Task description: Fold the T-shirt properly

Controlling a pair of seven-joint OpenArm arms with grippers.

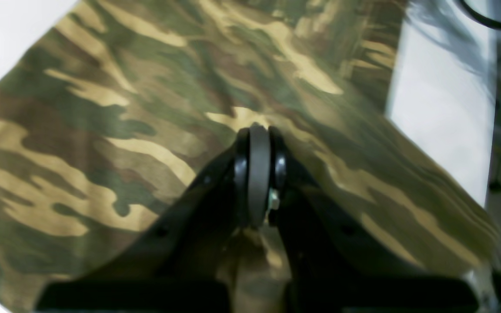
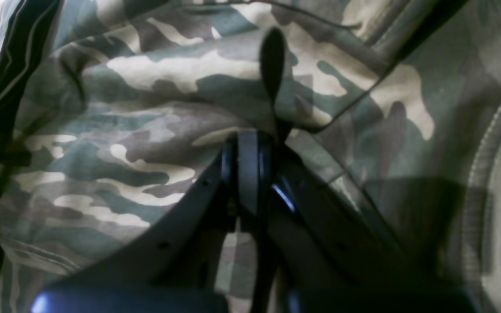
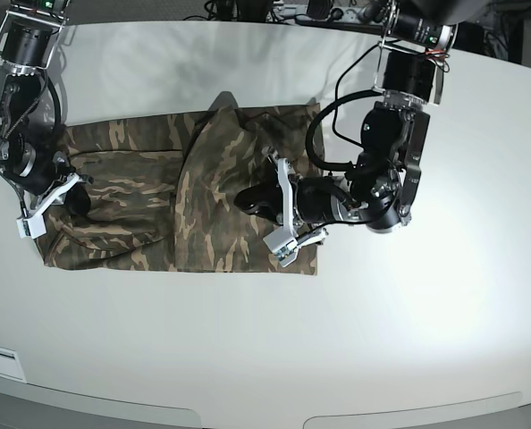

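Observation:
The camouflage T-shirt (image 3: 131,223) lies spread across the white table (image 3: 382,340), with a paler flap folded over its middle. My left gripper (image 3: 248,198) is up in the air at that flap near the shirt's centre. In the left wrist view the left gripper (image 1: 257,130) is shut with cloth (image 1: 102,130) pinched at its tips, and a ridge of fabric rises to its right. My right gripper (image 3: 80,201) is at the shirt's left end. In the right wrist view the right gripper (image 2: 250,137) is shut in bunched cloth (image 2: 146,87), and a stitched hem (image 2: 485,165) runs along the right.
Bare white table (image 1: 442,108) shows beyond the shirt's edge in the left wrist view. Cables and gear (image 3: 283,13) sit at the table's far edge. The table's front edge (image 3: 248,416) curves along the bottom of the base view.

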